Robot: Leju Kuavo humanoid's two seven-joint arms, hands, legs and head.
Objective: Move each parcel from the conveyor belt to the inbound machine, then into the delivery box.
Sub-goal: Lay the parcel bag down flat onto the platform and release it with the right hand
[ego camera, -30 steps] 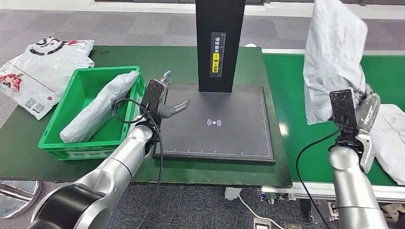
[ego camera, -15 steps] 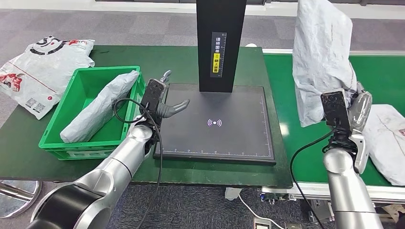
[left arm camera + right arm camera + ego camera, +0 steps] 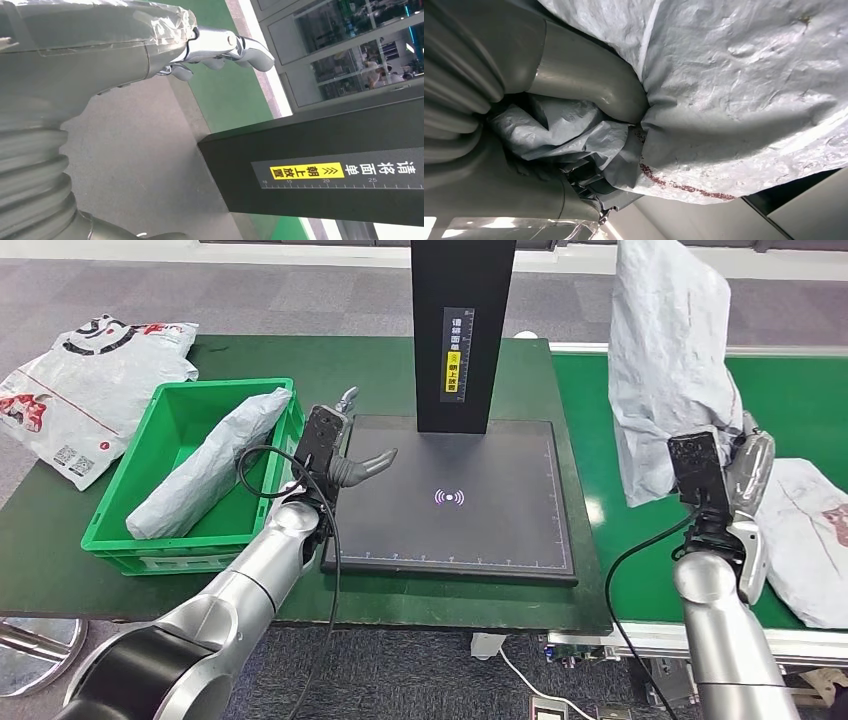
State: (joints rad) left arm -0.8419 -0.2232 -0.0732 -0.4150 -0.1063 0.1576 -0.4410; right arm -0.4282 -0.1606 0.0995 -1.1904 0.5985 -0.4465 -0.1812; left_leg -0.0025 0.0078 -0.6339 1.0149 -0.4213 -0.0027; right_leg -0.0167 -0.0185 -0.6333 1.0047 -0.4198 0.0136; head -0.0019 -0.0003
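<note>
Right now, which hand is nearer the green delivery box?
Left. The left hand hovers just beside the green delivery box, at the scanner pad's edge. The right hand is far across, over the conveyor belt, gripping the raised grey parcel.

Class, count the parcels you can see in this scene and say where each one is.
4. One grey parcel held up by the right hand; one lying on the belt; one in the green crate; one white bag beside it. Others may be out of frame.
</note>
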